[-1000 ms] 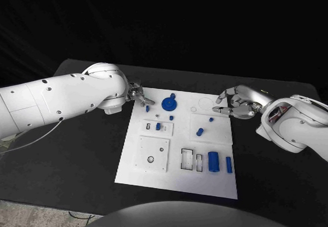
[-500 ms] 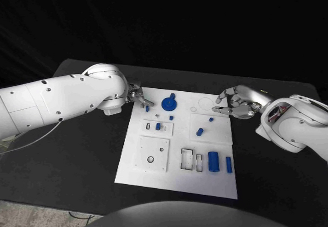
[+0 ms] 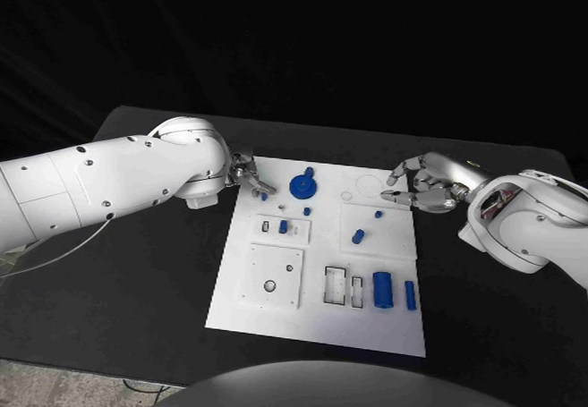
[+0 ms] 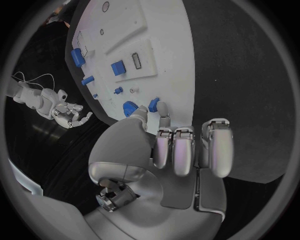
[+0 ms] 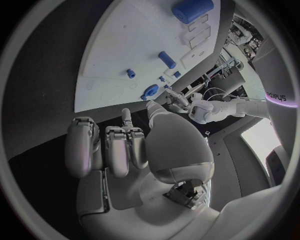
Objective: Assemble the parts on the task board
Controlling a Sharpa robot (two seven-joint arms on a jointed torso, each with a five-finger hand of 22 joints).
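Note:
The white task board (image 3: 368,322) lies in the middle of the black table. My left hand (image 3: 253,178) is at the board's far left corner; in the left wrist view its thumb and forefinger tips flank a small blue peg (image 4: 154,103) that stands at the board's edge (image 3: 264,195) but do not yet pinch it. A blue gear (image 3: 304,184) sits just right of it. My right hand (image 3: 417,186) hovers at the board's far right edge, fingers loosely bent, holding nothing.
More blue parts lie on the board: short pegs (image 3: 283,226) (image 3: 357,235), a thick cylinder (image 3: 383,290) and a slim bar (image 3: 410,295) at the near right. A square plate with holes (image 3: 273,276) and rectangular slots (image 3: 335,285) sit beside them.
My left hand's fingertips have edged slightly closer to the small blue peg. The peg, the other parts and my right hand have stayed where they were.

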